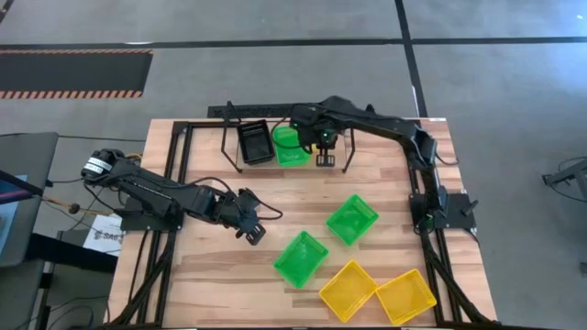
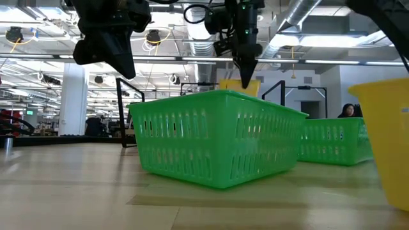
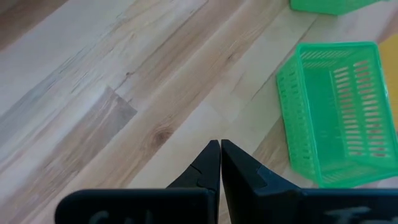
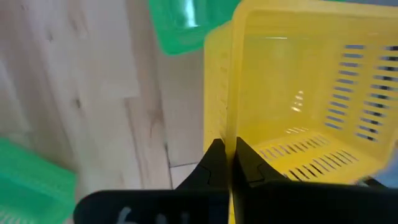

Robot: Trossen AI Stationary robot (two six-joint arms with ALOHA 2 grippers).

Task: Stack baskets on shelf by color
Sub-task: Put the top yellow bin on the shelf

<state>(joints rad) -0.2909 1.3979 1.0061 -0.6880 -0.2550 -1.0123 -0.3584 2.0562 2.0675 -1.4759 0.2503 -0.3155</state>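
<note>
The right gripper [image 4: 224, 149] is pinching the wall of a yellow basket [image 4: 298, 93] between its closed fingers, holding it over the shelf [image 1: 229, 112] beside the green basket [image 1: 290, 145] and the black basket [image 1: 254, 140] sitting there. The left gripper [image 3: 220, 152] is hovering clenched and empty above the table [image 1: 211, 275], near a green basket [image 3: 339, 112]. Two green baskets and two yellow baskets [image 1: 378, 291] are lying on the table.
</note>
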